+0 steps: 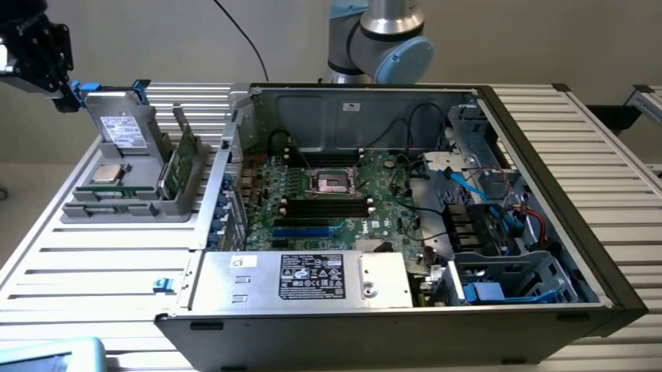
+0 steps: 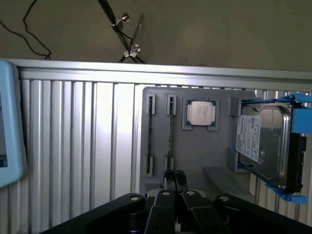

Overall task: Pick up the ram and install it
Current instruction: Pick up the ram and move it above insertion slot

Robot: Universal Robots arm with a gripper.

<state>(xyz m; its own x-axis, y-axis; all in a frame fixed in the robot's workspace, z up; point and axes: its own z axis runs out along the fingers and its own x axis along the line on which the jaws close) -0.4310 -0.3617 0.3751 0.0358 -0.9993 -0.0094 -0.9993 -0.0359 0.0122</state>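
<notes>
Currently the gripper (image 2: 174, 178) is seen closed, fingertips pressed together with nothing held, above the grey holder tray (image 1: 124, 211). The ram (image 1: 184, 163) is stood on edge in that tray, beside the processor chip (image 1: 108, 172).

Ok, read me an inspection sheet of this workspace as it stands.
Surface: slatted metal table, carrying grey holder and open computer case.
Job's things: ram standing on edge in the holder; motherboard exposed in the case.
Clutter: processor chip and drive in the same holder; light-blue object at table edge.
Grippers: end effector shut, nothing seen in it, above the holder.
Cables: black cable behind the case; wires inside it.
Surroundings: arm base behind the case, plain wall.
</notes>
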